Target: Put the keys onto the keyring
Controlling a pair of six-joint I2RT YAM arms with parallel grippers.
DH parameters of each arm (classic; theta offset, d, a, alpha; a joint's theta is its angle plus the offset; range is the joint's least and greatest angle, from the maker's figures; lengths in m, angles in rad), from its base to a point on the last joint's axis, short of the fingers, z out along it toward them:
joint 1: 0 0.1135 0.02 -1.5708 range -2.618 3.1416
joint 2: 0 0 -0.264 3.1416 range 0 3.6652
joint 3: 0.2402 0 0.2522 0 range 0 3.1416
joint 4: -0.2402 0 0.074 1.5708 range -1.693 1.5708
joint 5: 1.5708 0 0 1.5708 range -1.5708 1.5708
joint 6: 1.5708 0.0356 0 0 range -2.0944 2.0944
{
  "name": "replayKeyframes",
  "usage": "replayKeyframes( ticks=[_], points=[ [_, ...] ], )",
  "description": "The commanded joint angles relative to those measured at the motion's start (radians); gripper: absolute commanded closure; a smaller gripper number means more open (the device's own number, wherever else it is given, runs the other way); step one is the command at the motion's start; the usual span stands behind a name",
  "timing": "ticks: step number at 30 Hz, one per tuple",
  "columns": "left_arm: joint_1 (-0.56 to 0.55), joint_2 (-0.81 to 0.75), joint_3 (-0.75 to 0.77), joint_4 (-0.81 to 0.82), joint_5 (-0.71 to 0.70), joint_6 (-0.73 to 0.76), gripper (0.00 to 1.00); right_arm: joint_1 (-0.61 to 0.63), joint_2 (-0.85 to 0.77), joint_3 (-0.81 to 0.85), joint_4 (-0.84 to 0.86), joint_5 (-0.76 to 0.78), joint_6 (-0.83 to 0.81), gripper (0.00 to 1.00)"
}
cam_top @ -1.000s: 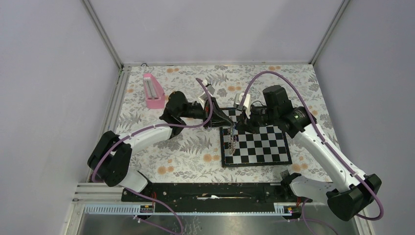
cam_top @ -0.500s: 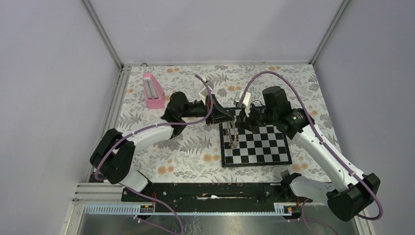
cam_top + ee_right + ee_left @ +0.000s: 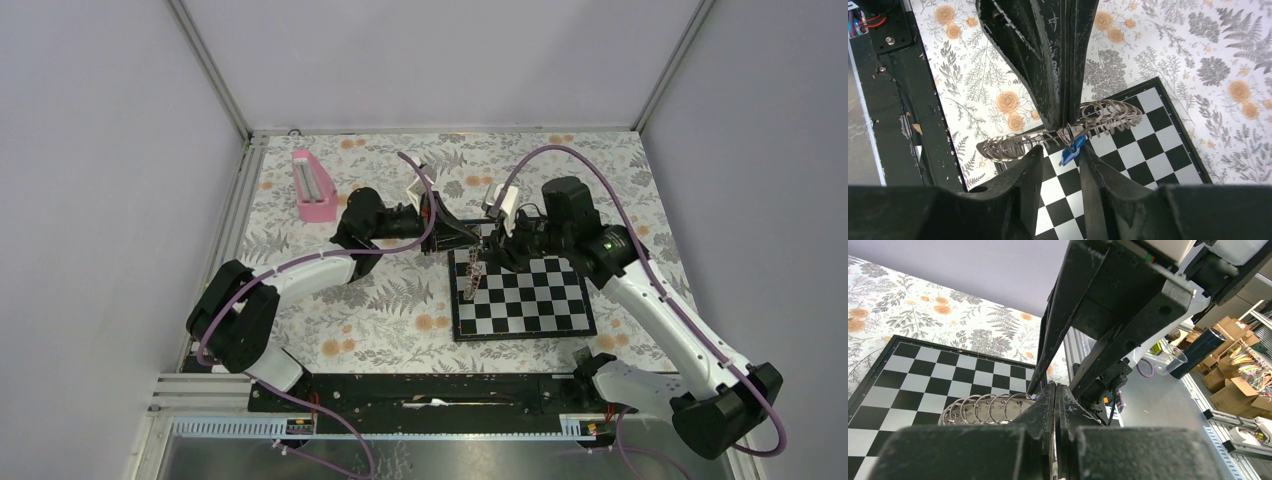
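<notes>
The keyring (image 3: 1098, 114) is a chain of small metal rings. My left gripper (image 3: 1056, 386) is shut on it and holds it above the chessboard (image 3: 540, 300); in the top view the keyring (image 3: 468, 278) hangs down from the left gripper (image 3: 470, 243). The blue-headed key (image 3: 1073, 146) hangs from the ring just under the left gripper's fingers (image 3: 1063, 75). My right gripper (image 3: 1060, 156) is open, its fingers on either side of the key, and the right finger touches the blue head. In the left wrist view the rings (image 3: 983, 409) show left of my shut fingers.
The chessboard (image 3: 1148, 150) lies on a floral tablecloth (image 3: 380, 310). A pink box (image 3: 313, 186) stands at the back left. The two grippers meet closely over the board's back left corner. Metal rails (image 3: 430, 390) run along the near edge.
The right gripper has barely moved. The left gripper has moved a little, and the hanging keyring has shifted with it.
</notes>
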Motion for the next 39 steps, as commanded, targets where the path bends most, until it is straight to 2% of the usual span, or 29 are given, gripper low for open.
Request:
replayKeyframes(
  ticks=[1, 14, 29, 35, 39],
  points=[
    [0.014, -0.013, -0.003, 0.139, 0.051, -0.018, 1.0, -0.022, -0.065, 0.002, 0.021, -0.001, -0.019, 0.6],
    [0.018, 0.007, -0.01, 0.242, 0.133, -0.07, 1.0, -0.039, -0.046, 0.05, 0.001, -0.108, -0.023, 0.65],
    [0.017, 0.003, -0.021, 0.248, 0.152, -0.057, 1.0, -0.039, -0.002, 0.074, -0.002, -0.219, -0.019, 0.67],
    [0.017, 0.003, -0.02, 0.251, 0.153, -0.059, 1.0, -0.039, 0.013, 0.071, 0.004, -0.238, -0.018, 0.77],
    [0.017, 0.002, -0.022, 0.254, 0.15, -0.059, 1.0, -0.039, 0.016, 0.069, 0.004, -0.239, -0.029, 0.97]
  ],
)
